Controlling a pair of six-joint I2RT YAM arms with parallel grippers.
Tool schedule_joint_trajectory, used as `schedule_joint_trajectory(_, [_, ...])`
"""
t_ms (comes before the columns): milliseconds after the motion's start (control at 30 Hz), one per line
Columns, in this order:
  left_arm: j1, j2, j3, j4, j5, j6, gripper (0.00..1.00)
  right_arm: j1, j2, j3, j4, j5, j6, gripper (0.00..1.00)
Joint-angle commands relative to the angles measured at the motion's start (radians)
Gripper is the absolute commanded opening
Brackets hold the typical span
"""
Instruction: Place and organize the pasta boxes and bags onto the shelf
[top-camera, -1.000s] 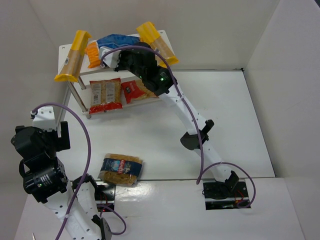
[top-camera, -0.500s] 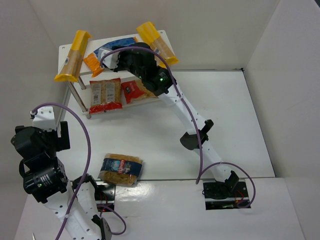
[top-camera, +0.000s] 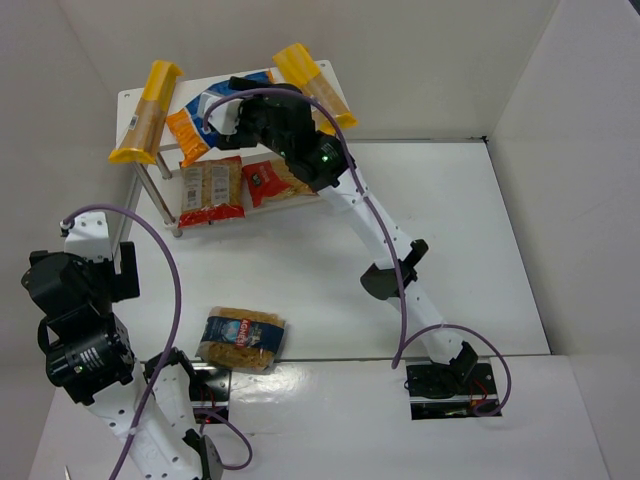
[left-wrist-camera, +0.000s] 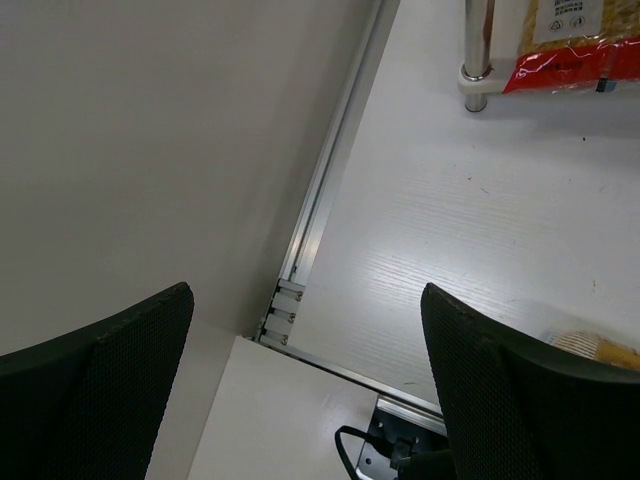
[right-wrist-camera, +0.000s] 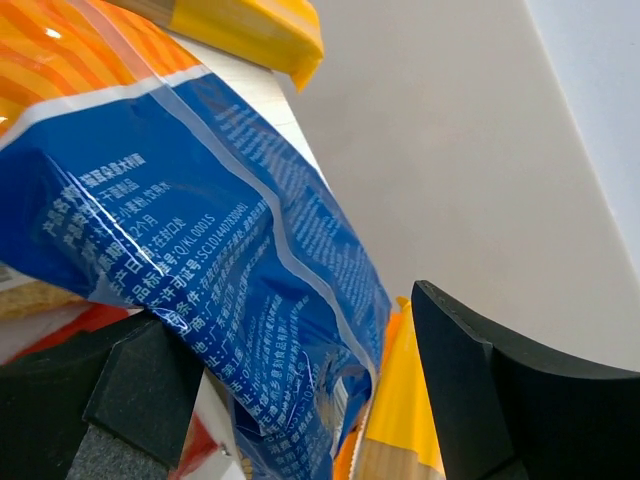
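Upper left, the blue bag (right-wrist-camera: 200, 200) lies on the shelf's (top-camera: 128, 100) top tier between the right gripper's (right-wrist-camera: 285, 315) spread jaws, its orange end seemingly overhanging, so letting go could send it sliding off.

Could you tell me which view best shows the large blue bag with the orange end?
The top external view: the large blue plastic bag with the orange end lies on the white shelf's top board, partly under the right arm. The right wrist view shows its blue film and only part of its orange end close up; the left wrist view misses it.
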Motion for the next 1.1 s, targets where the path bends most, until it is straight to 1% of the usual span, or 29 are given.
schedule_joint_trajectory(0, [-0.002, 0.014, 0.008, 0.047, 0.017, -0.002, 1.00, 0.013, -0.098, 0.047, -0.017, -0.059, 0.086, 0.85])
schedule_joint_trajectory(167, [-0.020, 0.014, 0.008, 0.056, 0.037, -0.002, 1.00, 0.022, -0.139, 0.047, -0.091, -0.070, 0.127, 0.89])
schedule_joint_trajectory(300, [-0.030, 0.014, -0.020, 0.065, 0.048, -0.002, 1.00, 0.022, -0.158, 0.047, -0.119, -0.044, 0.149, 0.90])
schedule_joint_trajectory(567, [-0.057, 0.024, -0.020, 0.075, 0.069, 0.007, 1.00, 0.022, -0.237, 0.047, -0.214, -0.044, 0.256, 0.92])
schedule_joint_trajectory(767, [-0.066, 0.024, -0.029, 0.066, 0.100, 0.016, 1.00, 0.041, -0.308, 0.047, -0.335, -0.067, 0.362, 0.93])
schedule_joint_trajectory(967, [-0.076, 0.024, -0.009, 0.056, 0.134, 0.016, 1.00, 0.041, -0.389, 0.047, -0.511, -0.077, 0.468, 0.95])
schedule_joint_trajectory(1067, [-0.076, 0.033, 0.000, 0.044, 0.175, 0.038, 1.00, 0.032, -0.426, 0.047, -0.608, -0.103, 0.532, 0.96])
